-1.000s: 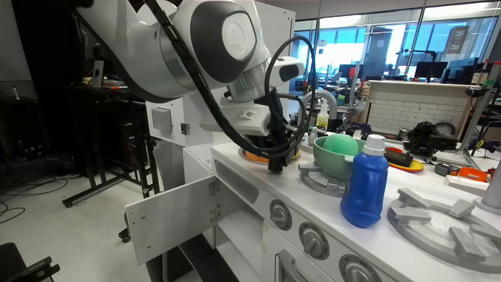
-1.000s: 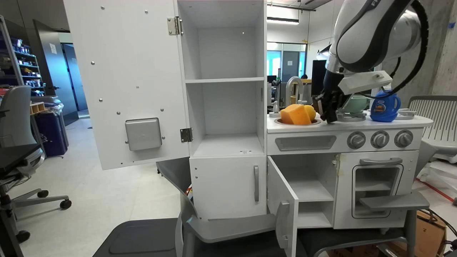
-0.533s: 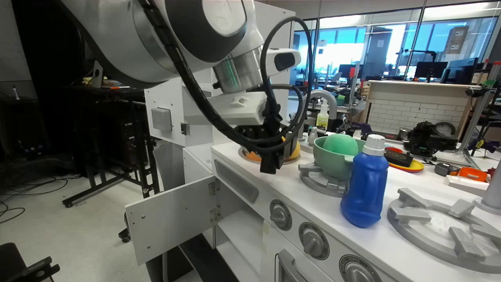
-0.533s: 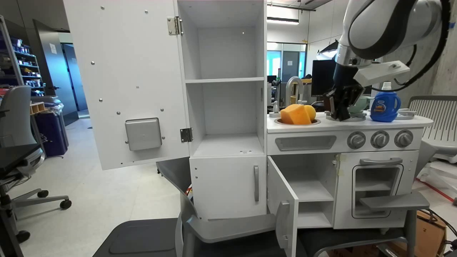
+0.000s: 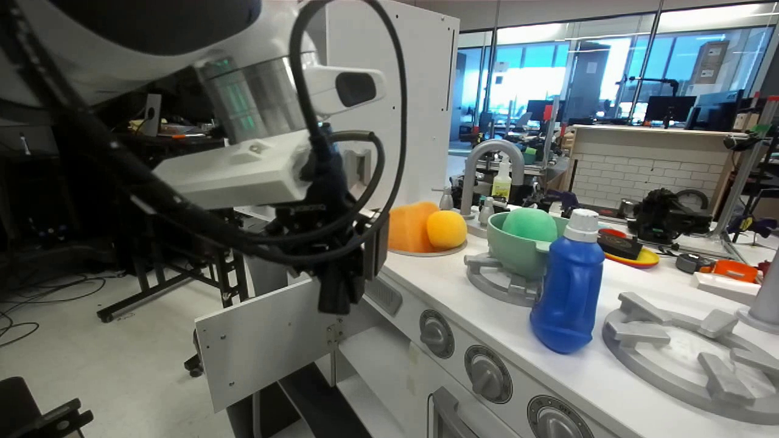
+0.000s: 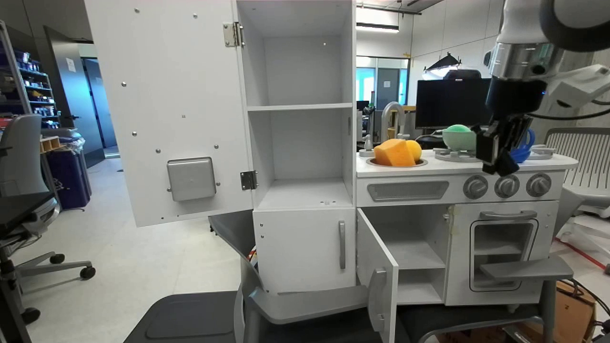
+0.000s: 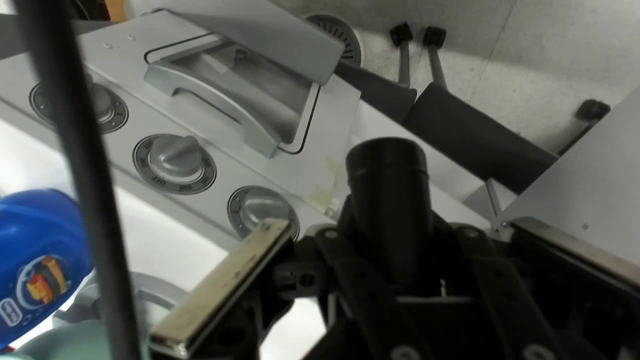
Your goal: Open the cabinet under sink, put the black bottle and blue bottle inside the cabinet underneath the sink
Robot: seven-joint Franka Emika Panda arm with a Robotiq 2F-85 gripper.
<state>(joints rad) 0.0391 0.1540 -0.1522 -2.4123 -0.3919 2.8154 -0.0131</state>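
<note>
My gripper [image 5: 347, 267] is out in front of the counter's front edge, above the open door. In the wrist view [image 7: 400, 230] it is shut on the black bottle [image 7: 387, 185], whose cap end points away from the palm. In both exterior views the bottle is hard to tell from the black gripper. The blue bottle [image 5: 569, 280] stands upright on the counter beside the burners; it shows partly in the wrist view [image 7: 37, 235]. The under-sink cabinet door [image 5: 261, 347] stands open and its shelves [image 6: 410, 252] show no bottle.
The sink [image 6: 421, 163] holds an orange block and a yellow ball. A green bowl [image 5: 514, 249] with a green ball sits on a burner. Knobs and the oven door [image 6: 505, 257] are right of the opening. A grey chair [image 6: 310, 302] stands in front of the cabinets.
My gripper, with the black bottle, has moved off the counter by the sink, outward past the front edge. The sink's contents are uncovered in an exterior view. The door and blue bottle have not moved.
</note>
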